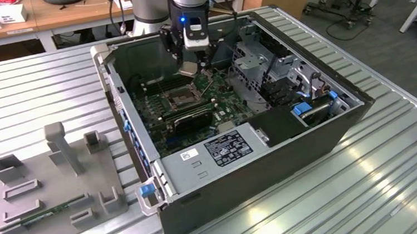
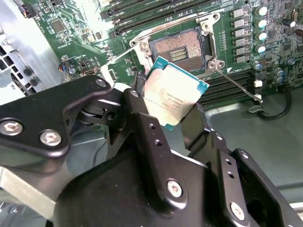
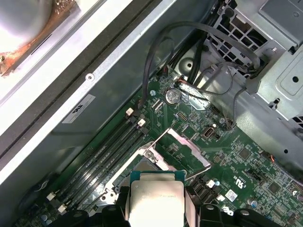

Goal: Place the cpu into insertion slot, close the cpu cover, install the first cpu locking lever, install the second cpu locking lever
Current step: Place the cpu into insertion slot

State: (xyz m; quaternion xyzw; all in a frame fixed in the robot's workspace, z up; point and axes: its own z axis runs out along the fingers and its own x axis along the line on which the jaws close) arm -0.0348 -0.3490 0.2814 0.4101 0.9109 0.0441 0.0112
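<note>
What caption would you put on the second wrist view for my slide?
Fingers hold the cpu tilted above the open insertion slot, not yet seated.

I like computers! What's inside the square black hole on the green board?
The insertion slot shows a dark floor with a gold patch; the raised cpu covers part of its edge.

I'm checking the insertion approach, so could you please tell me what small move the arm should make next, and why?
Probably a short, careful descent toward the insertion slot. The gripper holds the cpu short of it, not yet seated. The slot lies open and bare, and the cpu cover stands raised.
</note>
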